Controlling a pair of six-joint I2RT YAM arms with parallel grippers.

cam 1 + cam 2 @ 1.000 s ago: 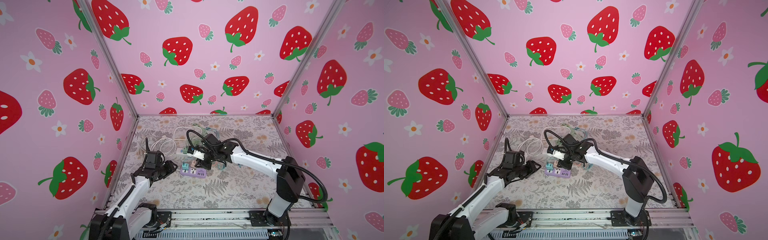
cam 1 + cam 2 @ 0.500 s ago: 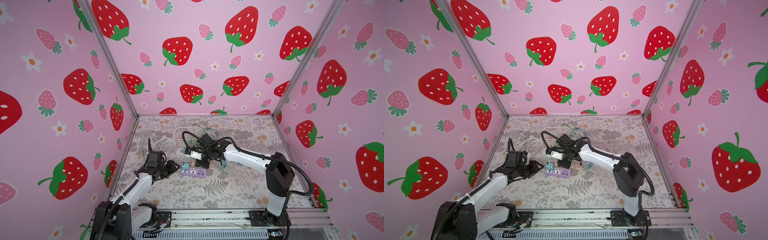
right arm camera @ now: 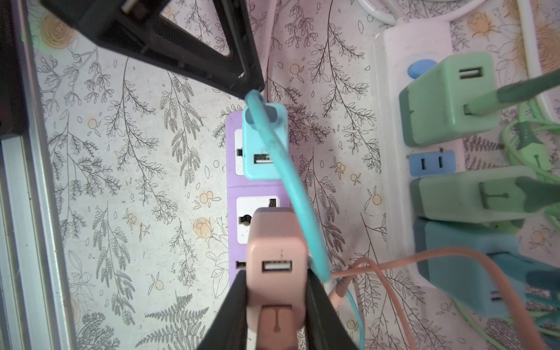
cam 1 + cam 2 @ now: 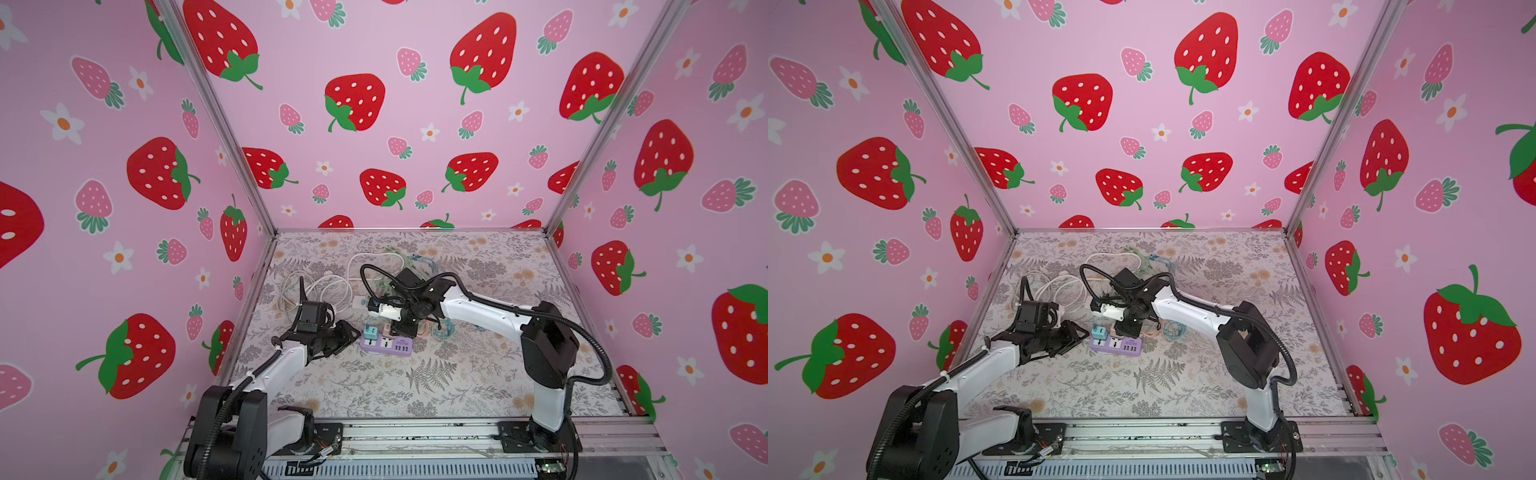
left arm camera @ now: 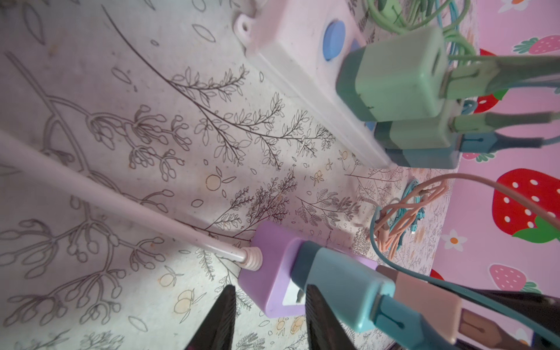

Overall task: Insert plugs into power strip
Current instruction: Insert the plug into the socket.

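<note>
Peach-pink plug (image 3: pixel 277 251) clamped between the right fingers (image 3: pixel 230 315), over the middle socket of the purple power strip (image 3: pixel 254 188); seating unclear. Teal plug (image 3: pixel 263 145) in the end socket. Left fingers (image 5: pixel 219 321) apart at the strip's cord end; grip there impossible to tell. Mint green plugs (image 3: pixel 448 100) in the white strip (image 3: pixel 391 127) nearby on the counter (image 3: pixel 136 181).

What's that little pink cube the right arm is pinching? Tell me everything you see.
The pink plug is a peach-pink cube, matte plastic by the look, with rounded edges. Its top face has one empty USB port and a second carrying a matching pink connector. The right arm's black fingers pinch its two sides. It stands upright over the middle socket of the purple power strip; its prongs are hidden, so its depth is unclear. A teal cable runs close along one side.
</note>
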